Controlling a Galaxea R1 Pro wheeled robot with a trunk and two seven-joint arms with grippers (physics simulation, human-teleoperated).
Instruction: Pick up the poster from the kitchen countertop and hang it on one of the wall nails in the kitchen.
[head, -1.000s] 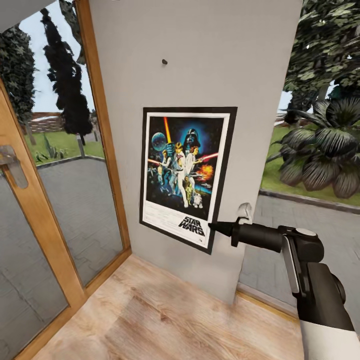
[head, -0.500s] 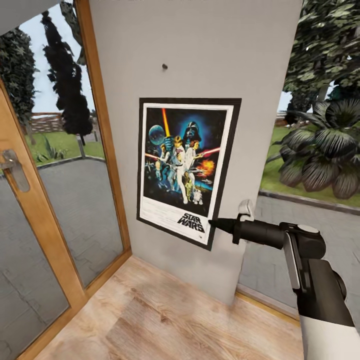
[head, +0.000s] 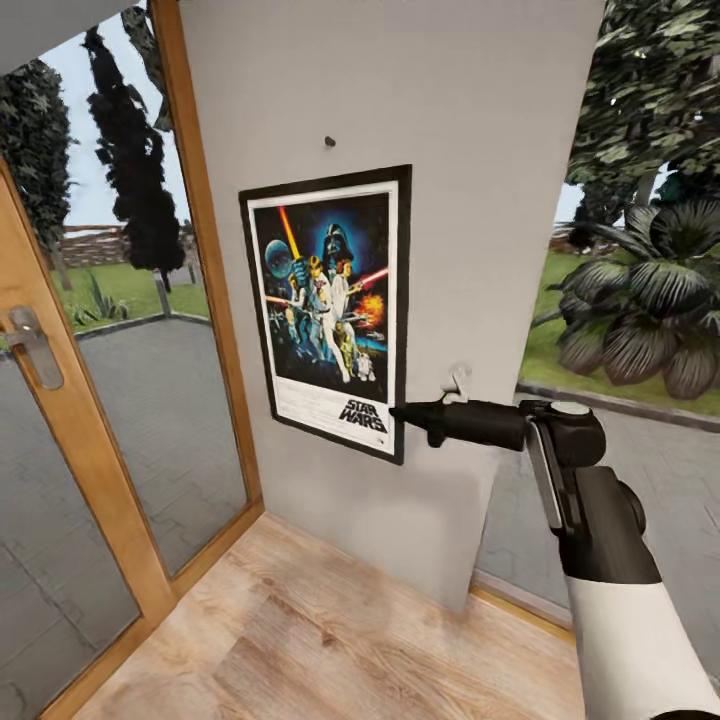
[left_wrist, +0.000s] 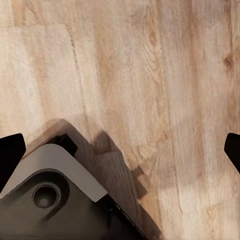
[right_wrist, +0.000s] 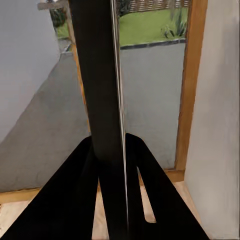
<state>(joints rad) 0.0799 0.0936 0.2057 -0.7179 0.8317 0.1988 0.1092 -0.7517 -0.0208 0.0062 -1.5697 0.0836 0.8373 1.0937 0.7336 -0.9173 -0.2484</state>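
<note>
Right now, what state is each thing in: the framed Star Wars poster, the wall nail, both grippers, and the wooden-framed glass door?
Star Wars poster in thin black frame: upright against the pale grey wall, pinched at its lower right corner, below the nail, not hung.
Small dark wall nail: bare, just above the poster's top edge.
Right gripper: shut on the poster's edge.
Left gripper: open, empty, over wood floor.
Wooden-framed glass door: shut.
</note>
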